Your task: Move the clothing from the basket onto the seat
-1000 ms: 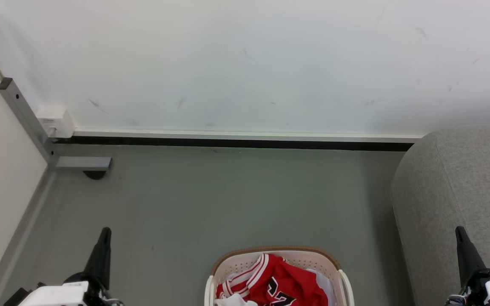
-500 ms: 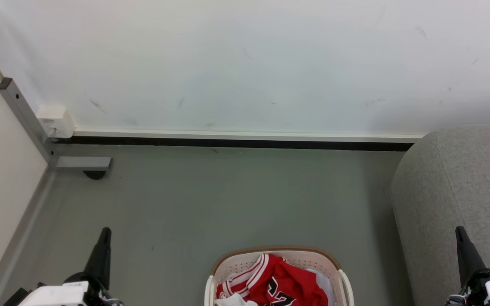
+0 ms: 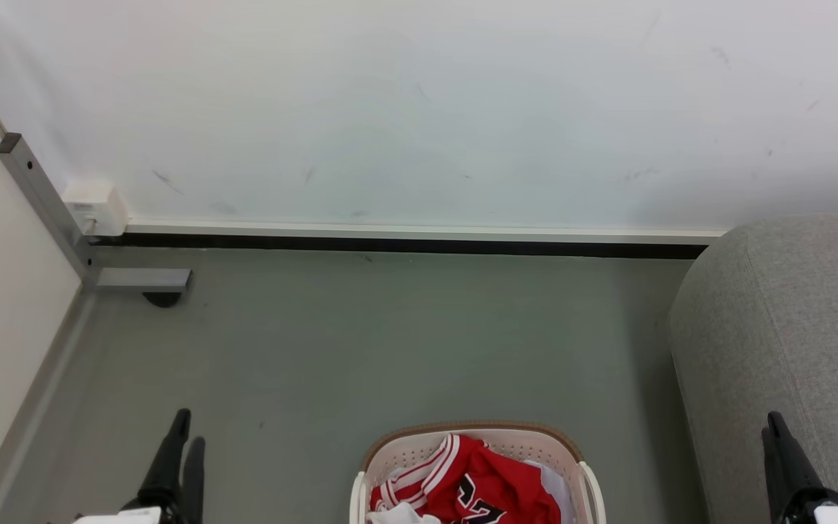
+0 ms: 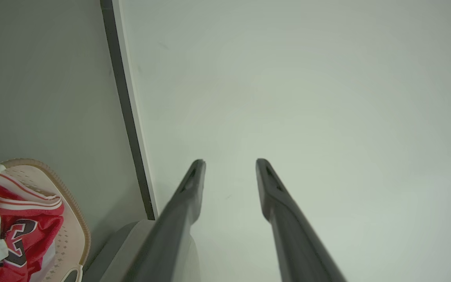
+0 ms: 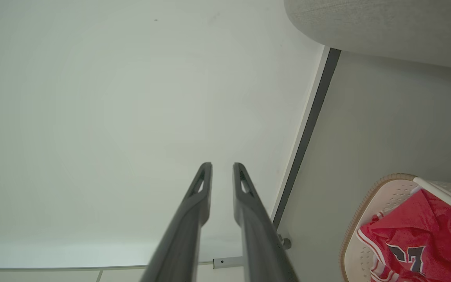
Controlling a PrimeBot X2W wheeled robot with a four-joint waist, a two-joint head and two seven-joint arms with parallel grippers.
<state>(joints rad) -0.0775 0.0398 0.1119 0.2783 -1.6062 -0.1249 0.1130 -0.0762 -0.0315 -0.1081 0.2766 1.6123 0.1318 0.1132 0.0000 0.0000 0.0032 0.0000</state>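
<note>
The clothing (image 3: 477, 486), a red jersey, lies crumpled in the basket (image 3: 471, 426), which stands on the floor (image 3: 390, 342) between the two hands. The seat (image 3: 790, 327) rises at the right, apart from the basket, and nothing lies on the part of it in view. What has changed within the last second is the hands. Both were pressed shut and sat a little higher in the head view; now they sit lower in it with their fingers parted. The left hand (image 3: 190, 431) stands fairly wide, with a clear gap between its fingers in its wrist view. The right hand (image 3: 774, 428) is only narrowly open, a slim slit between its fingers. Neither holds or touches anything, and the jersey and basket have not shifted. This reads as the very start of the task: the hands look to be readying for a reach down into the basket, with nothing yet moved toward the seat.
</note>
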